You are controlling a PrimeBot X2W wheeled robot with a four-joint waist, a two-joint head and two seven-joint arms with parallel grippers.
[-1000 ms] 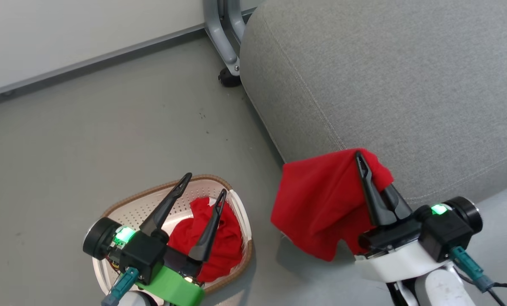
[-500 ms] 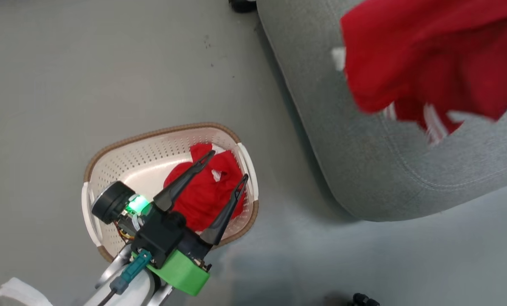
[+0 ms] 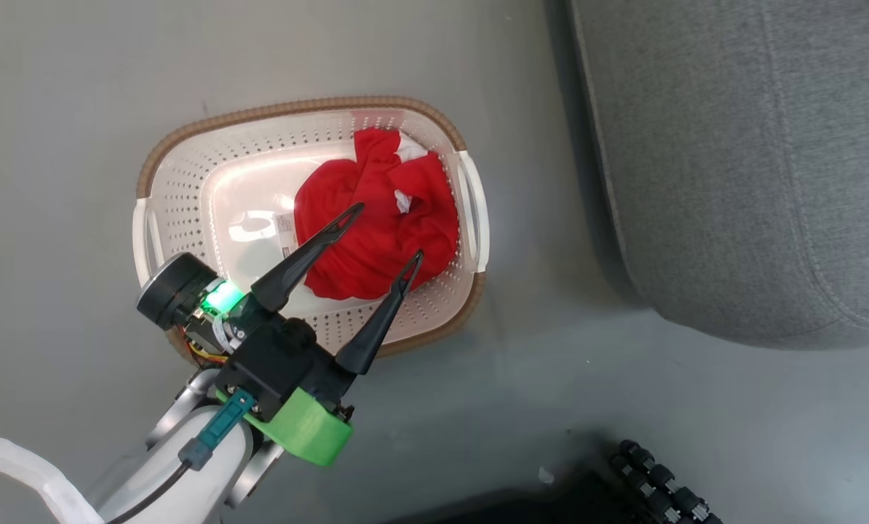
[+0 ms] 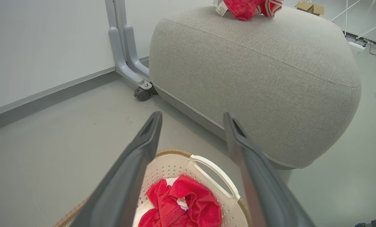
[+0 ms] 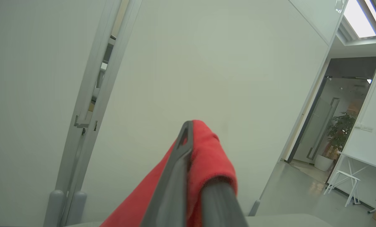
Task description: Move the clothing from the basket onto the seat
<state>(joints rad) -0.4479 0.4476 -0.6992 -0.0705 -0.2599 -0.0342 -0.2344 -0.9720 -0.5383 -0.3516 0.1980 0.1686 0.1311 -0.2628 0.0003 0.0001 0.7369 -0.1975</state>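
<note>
The cream basket (image 3: 260, 113) with a brown rim stands on the floor left of the grey seat (image 3: 733, 167). One red piece of clothing (image 3: 376, 218) lies bunched in the basket's right half, beside a paper label (image 3: 285, 225). My left gripper (image 3: 389, 231) hovers open above it, with nothing between the fingers. In the left wrist view the left gripper (image 4: 192, 116) frames the basket handle (image 4: 213, 170) and the clothing (image 4: 181, 205). A second red garment (image 4: 251, 4) with white stripes shows at the top of the seat (image 4: 254, 72). My right gripper (image 5: 188, 129) is shut on red cloth (image 5: 210, 151), raised before a wall.
A grey metal frame leg on a caster (image 4: 142, 93) stands against the wall behind the seat. My dark base (image 3: 624, 480) shows at the lower edge. A cardboard box (image 4: 309, 7) and cables (image 4: 364, 44) lie beyond the seat. Bare floor surrounds the basket.
The head camera has tilted down toward the basket. My right gripper has carried its red garment up over the seat and out of the head view. The left gripper stays open over the basket.
</note>
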